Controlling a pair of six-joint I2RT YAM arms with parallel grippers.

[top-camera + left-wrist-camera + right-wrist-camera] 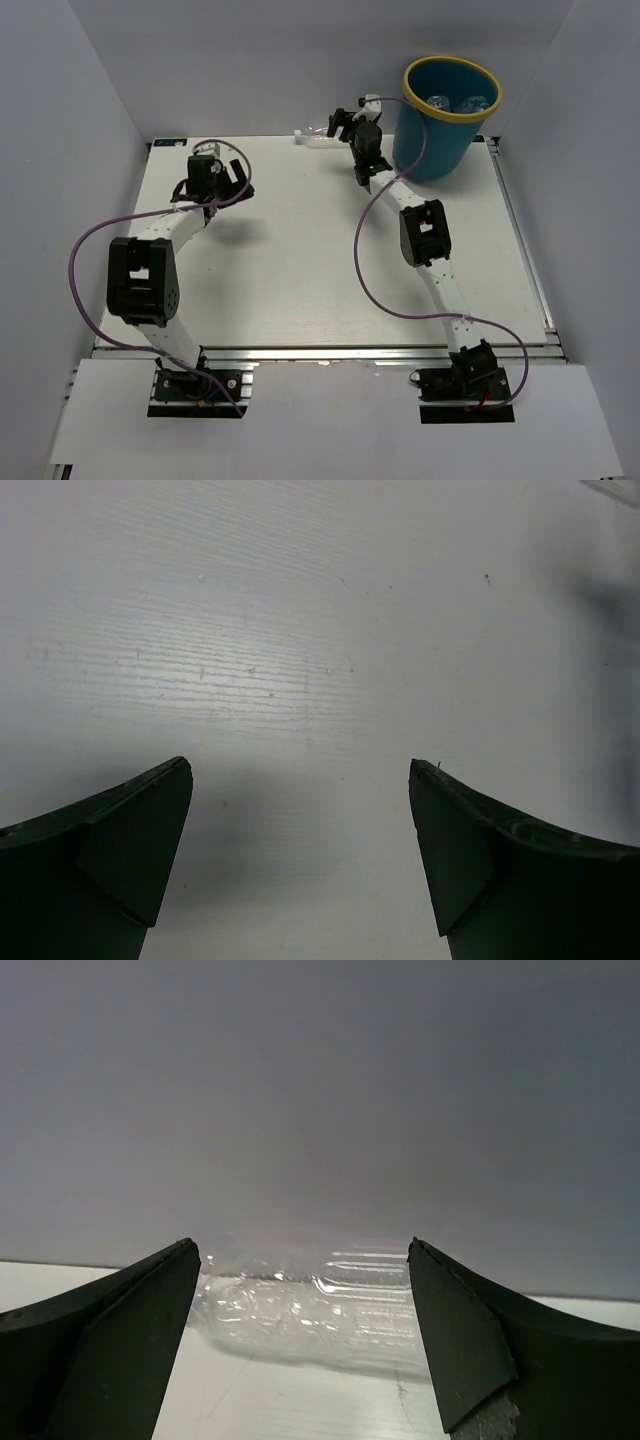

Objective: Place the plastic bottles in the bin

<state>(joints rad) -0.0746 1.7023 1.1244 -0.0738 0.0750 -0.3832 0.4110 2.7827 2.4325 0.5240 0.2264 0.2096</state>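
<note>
The right tool [300, 1252] stands wide and empty. A clear plastic bottle [310, 1305] lies crosswise just ahead of and below its tips, close to the back wall [320, 1080]. For a good grip, I judge it should drop until the jaws straddle the bottle's middle, then close gently, since the thin shell may crush or slip. To the tool's right stands the bin [432, 150], with at least two bottles [438, 101] inside. The left tool [300, 770] gapes wide over the worktop [300, 630].

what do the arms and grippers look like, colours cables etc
The left arm and right arm have white links, bulky black joint housings and black bases. A thin purple cable loops alongside each. The left gripper and right gripper end in two dark, matte, wedge-shaped fingers.
</note>
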